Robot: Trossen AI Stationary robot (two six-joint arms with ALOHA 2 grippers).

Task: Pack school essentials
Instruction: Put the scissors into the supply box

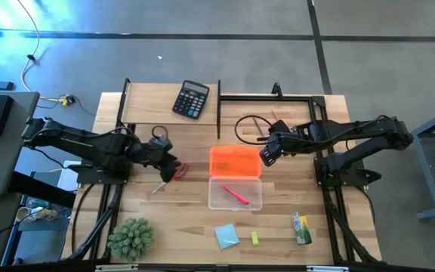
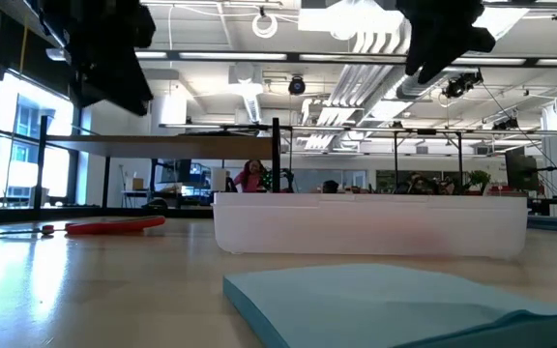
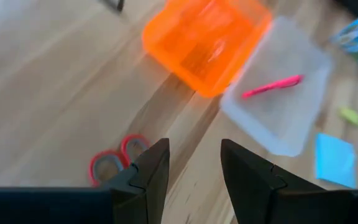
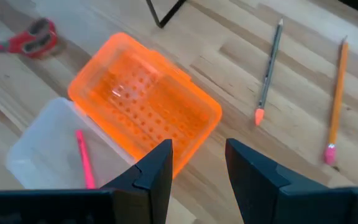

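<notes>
- Your left gripper (image 1: 174, 168) hangs over the red-handled scissors (image 1: 174, 172) left of the table's (image 1: 165, 227) centre, jaws partly apart and empty, not yet lined up to pick them up.
- The clear case (image 1: 235, 194) sits open mid-table, its orange lid (image 1: 235, 162) alongside, so items drop straight in; the pink pen (image 1: 236, 196) is already inside.
- The blue notepad (image 1: 227, 236), yellow block (image 1: 254, 238) and green-yellow packet (image 1: 301, 228) wait by the near edge.
- Your right gripper (image 1: 267, 155) hovers just beside the lid, jaws partly apart and empty, with two pencils (image 4: 269, 68) near the far edge.

Black jointed arms; left pincer (image 3: 191, 177) fingers angular, matte black.
</notes>
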